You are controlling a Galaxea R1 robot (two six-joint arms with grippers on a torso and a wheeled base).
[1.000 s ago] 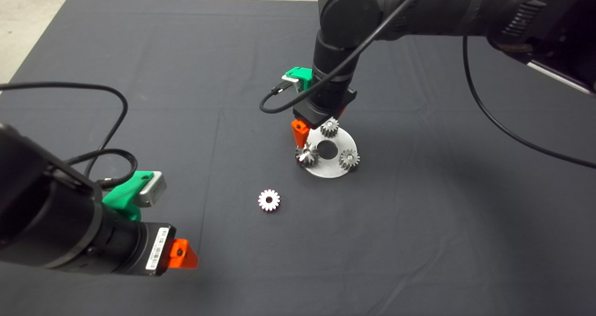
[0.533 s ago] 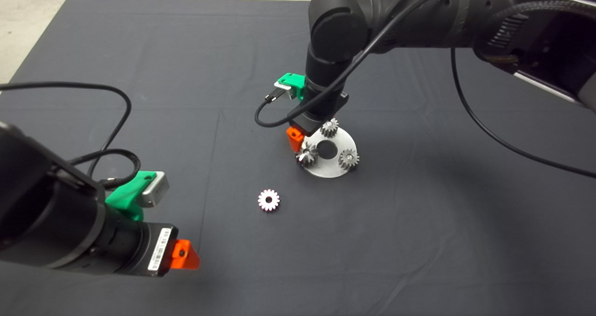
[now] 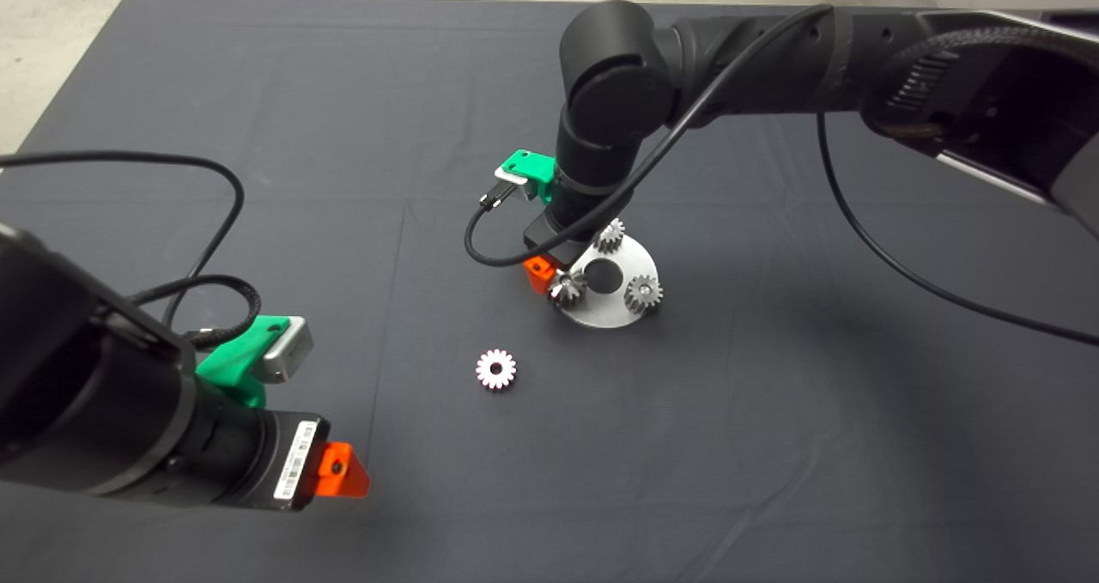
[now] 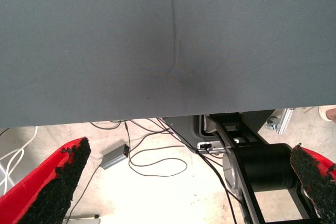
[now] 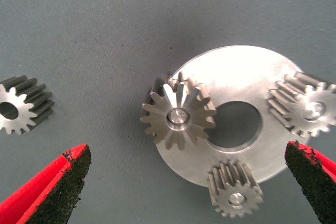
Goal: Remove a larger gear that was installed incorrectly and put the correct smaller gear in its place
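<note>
The larger gear (image 5: 178, 116) is silver steel with slanted teeth and sits on a pin at the edge of the round silver plate (image 5: 236, 72). It also shows under the right arm as the larger gear (image 3: 567, 288). My right gripper (image 5: 186, 153) hangs open just above it, one finger (image 5: 58, 187) over the mat and the other finger (image 5: 312, 174) past the plate. The smaller gear (image 3: 496, 368) lies flat on the mat, to the front left of the plate (image 3: 631, 261), and appears as the smaller gear (image 5: 21, 106) in the right wrist view. My left gripper (image 3: 336, 473) waits open at the lower left.
Two more small silver gears (image 5: 307, 106) (image 5: 234, 188) sit on pins on the plate around its centre hole. The right arm's black cable (image 3: 481, 239) loops beside the wrist. The left wrist view shows the mat's edge (image 4: 168, 116) and floor cables beyond it.
My right gripper has come down and shifted slightly left, closer over the larger gear. The left arm and the gears have not moved.
</note>
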